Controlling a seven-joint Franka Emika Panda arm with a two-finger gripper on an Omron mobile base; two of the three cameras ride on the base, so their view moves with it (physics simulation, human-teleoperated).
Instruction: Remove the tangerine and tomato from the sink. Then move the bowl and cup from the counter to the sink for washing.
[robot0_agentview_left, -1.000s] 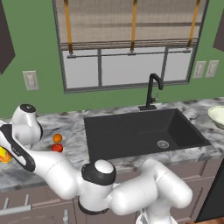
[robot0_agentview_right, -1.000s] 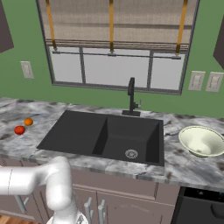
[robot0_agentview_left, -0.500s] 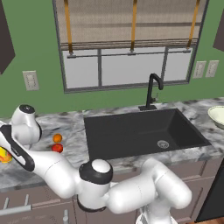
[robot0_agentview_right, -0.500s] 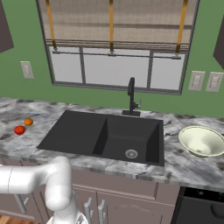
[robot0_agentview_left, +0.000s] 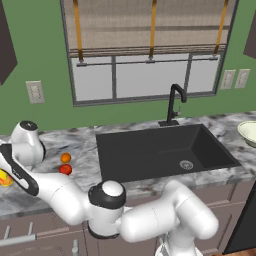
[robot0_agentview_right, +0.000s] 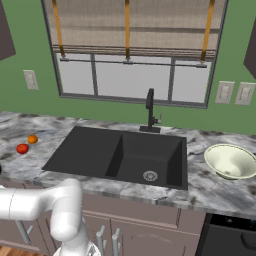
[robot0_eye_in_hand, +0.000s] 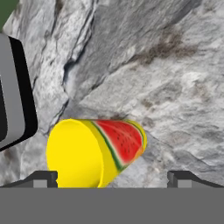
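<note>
The yellow cup (robot0_eye_in_hand: 94, 151) with a watermelon-red mark lies close in front of my gripper (robot0_eye_in_hand: 113, 178), its round yellow end turned toward the camera. My fingertips (robot0_eye_in_hand: 43, 177) stand wide apart, open, with the cup low between them and nearer the left one. In the left base view the cup (robot0_agentview_left: 4, 177) is at the far left edge of the counter (robot0_agentview_left: 80, 145), beside my hand. The tangerine (robot0_agentview_left: 65, 158) and tomato (robot0_agentview_left: 65, 169) rest on the counter left of the black sink (robot0_agentview_left: 160, 150). The pale bowl (robot0_agentview_right: 231, 161) sits on the counter to the sink's right.
A black curved faucet (robot0_agentview_left: 175, 102) stands behind the sink, below the window. A grey block with a black edge (robot0_eye_in_hand: 13, 92) rises at the left of the hand view. My arm stretches low across the counter front toward the left.
</note>
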